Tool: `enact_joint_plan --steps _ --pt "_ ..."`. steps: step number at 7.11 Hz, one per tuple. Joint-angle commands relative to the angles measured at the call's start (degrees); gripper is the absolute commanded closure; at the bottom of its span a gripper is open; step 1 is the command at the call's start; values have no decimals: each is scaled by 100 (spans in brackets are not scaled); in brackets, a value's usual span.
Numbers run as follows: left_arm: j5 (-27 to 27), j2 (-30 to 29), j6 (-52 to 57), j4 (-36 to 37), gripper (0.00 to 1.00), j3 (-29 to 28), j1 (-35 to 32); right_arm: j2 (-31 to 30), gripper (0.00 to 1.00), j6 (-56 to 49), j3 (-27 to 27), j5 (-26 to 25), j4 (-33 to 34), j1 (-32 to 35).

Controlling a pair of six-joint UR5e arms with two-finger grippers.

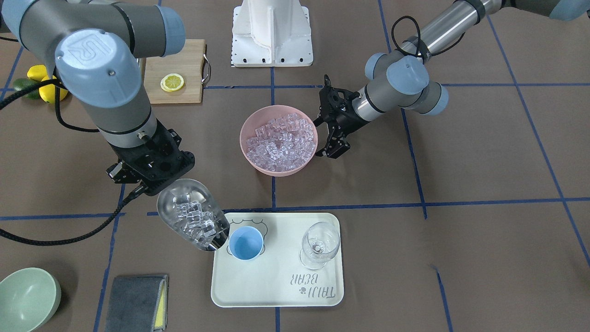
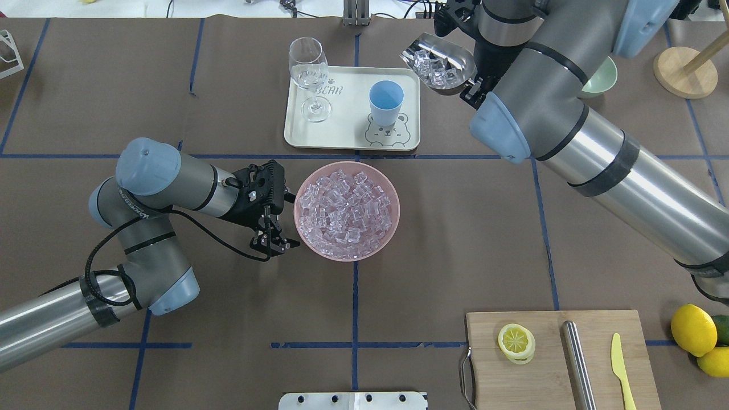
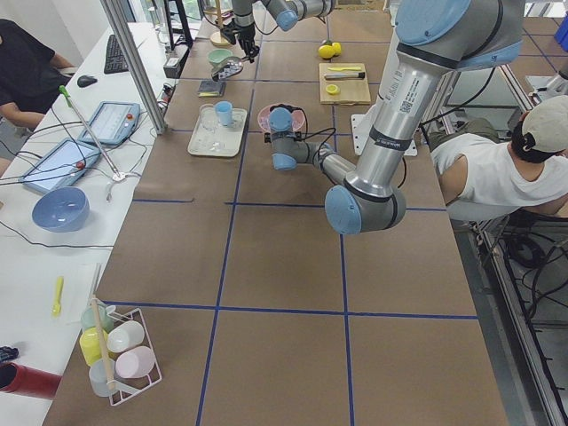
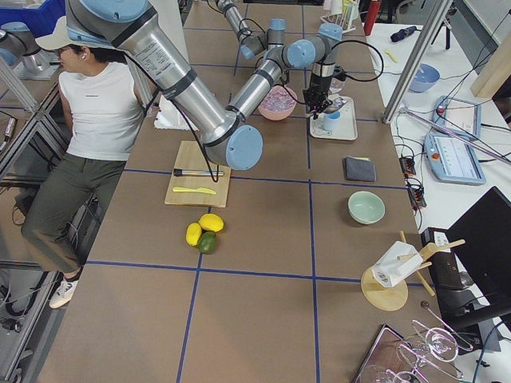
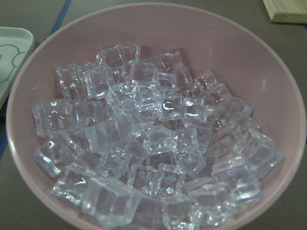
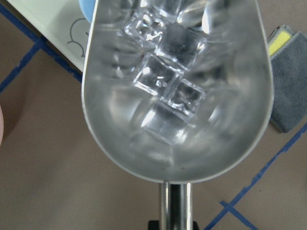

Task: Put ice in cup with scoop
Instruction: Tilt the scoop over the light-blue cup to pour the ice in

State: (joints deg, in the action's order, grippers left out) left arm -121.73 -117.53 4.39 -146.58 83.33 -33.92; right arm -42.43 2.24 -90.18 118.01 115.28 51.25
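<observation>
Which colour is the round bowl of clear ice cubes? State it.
Pink round bowl, clearest overhead.

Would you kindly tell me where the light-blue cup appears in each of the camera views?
Front-facing: lower centre, the cup on the tray's left part.
Overhead: upper centre, on the tray's right half.
Exterior left: small, upper left.
Exterior right: small, top centre.
Left wrist: not in it.
Right wrist: a blue sliver at top left, behind the scoop.
Shared landmark: the cream tray it stands on.
</observation>
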Motion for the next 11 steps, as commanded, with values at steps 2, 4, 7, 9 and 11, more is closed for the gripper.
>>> enact_joint_plan --steps 2,4,7,9,11 --pt "-9 20 0 7 0 -54 -10 429 100 -13 686 20 4 -229" --pt "-17 29 -9 -11 0 -54 -18 901 100 -144 1446 29 117 -282" --pt "-17 20 -114 -19 0 -45 -10 825 100 -831 1022 -24 1188 -273" --pt "-26 20 -114 -19 0 -45 -18 789 100 -848 1011 -50 1357 -282" --pt "-35 29 -105 -19 0 -45 -18 903 100 -892 1046 -67 1524 -291"
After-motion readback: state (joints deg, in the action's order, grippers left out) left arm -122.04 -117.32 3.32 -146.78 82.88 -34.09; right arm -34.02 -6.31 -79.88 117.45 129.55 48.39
